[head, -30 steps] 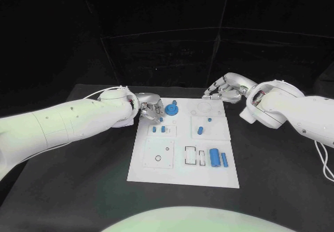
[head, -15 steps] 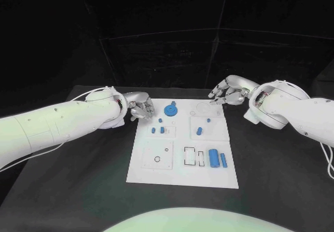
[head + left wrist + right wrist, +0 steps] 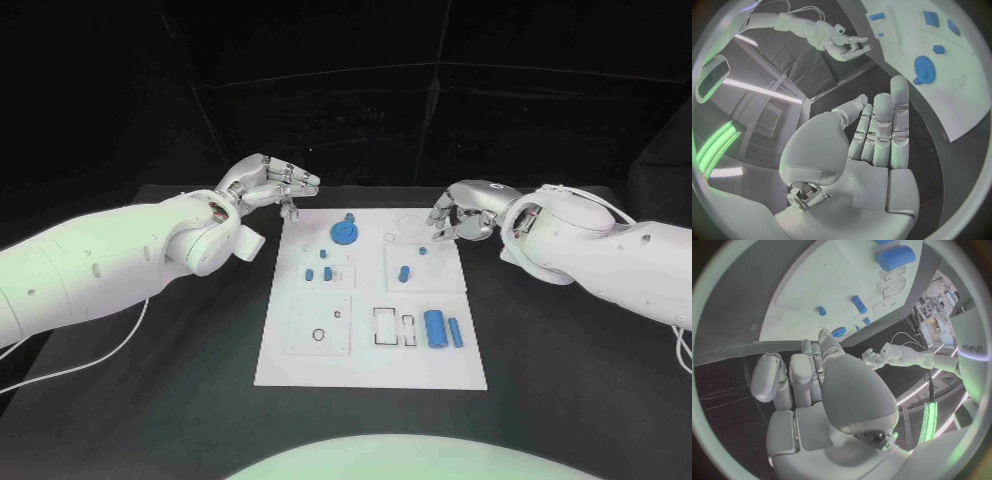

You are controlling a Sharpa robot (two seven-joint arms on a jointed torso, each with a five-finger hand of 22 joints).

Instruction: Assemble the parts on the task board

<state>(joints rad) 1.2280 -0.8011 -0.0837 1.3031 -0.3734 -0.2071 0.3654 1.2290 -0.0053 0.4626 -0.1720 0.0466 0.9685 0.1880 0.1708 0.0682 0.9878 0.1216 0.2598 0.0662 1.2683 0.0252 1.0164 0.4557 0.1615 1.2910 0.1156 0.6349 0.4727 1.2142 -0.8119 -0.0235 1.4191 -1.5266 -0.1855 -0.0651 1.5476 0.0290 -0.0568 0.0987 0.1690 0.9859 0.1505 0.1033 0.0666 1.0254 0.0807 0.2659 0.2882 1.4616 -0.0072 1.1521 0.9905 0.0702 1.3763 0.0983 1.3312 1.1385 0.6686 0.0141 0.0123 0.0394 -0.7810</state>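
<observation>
Both hands held nothing. The left hand (image 3: pixel 268 183) was up by the task board's (image 3: pixel 368 360) far left corner, fingers spread. The right hand (image 3: pixel 459 212) hung over its far right corner, fingers loosely curled. The blue parts (image 3: pixel 342 233) lay on the board.

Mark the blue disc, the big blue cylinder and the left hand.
blue disc (image 3: pixel 343 233), head view, middle of its top face.
big blue cylinder (image 3: pixel 434 326), head view, middle of its side.
left hand (image 3: pixel 267 181), head view, back of the hand, fingers spread.
</observation>
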